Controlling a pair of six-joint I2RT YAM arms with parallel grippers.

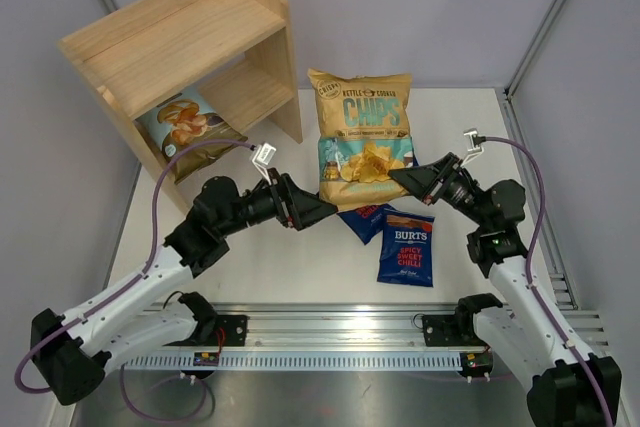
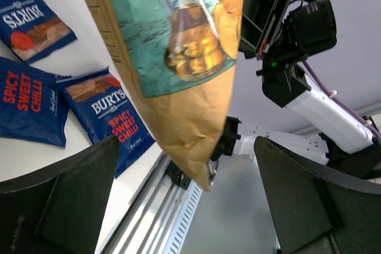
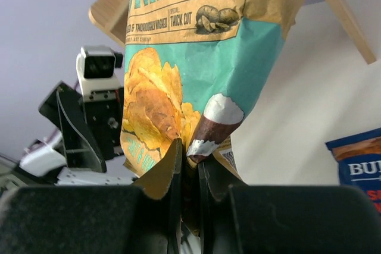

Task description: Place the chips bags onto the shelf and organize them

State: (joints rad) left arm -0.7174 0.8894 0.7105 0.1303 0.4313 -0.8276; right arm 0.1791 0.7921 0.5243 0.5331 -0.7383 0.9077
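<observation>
right fingers [image 3: 158, 182] pinch the tan bag [image 1: 362, 112] by one corner, left fingers [image 2: 77, 200] spread wide; that thin hold could slip and drop it.

Both arms are the same build: the left arm [image 1: 120, 299] and right arm [image 1: 530, 297] have white shells over chunky black joints, a purple cable [image 1: 153, 217] looping along each, and matte black wedge-shaped fingers [image 2: 71, 200]. Little green light [image 1: 497, 241] glows on the right one.
</observation>
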